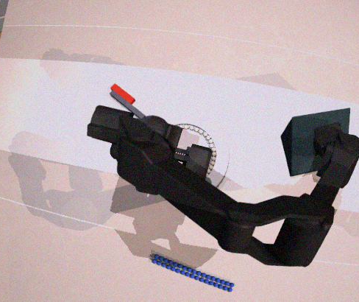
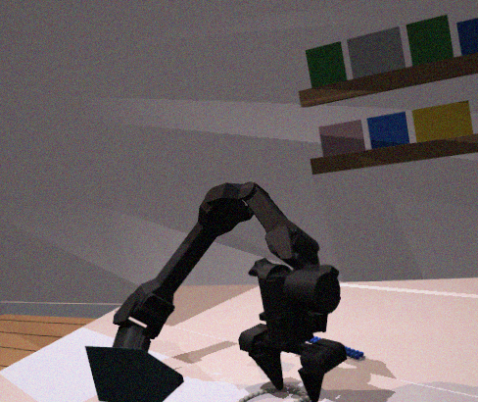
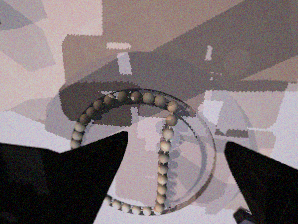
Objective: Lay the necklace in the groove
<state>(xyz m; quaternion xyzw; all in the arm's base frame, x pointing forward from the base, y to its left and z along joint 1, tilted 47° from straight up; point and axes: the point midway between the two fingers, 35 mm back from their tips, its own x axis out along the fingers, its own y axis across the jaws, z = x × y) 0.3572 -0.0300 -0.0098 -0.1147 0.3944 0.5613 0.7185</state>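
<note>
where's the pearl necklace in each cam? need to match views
Top: necklace at centre, an arc of pearls curving along the board's right side, the rest hidden under the arm.
Exterior: bottom edge, a short pale arc below the open claw.
Wrist: necklace at centre, curving along the board's rim, one strand crossing its middle.
Shared landmark: the board, under the claw in all three.

The black arm [image 1: 207, 206] covers most of the pearl bead necklace [image 1: 210, 143].
</note>
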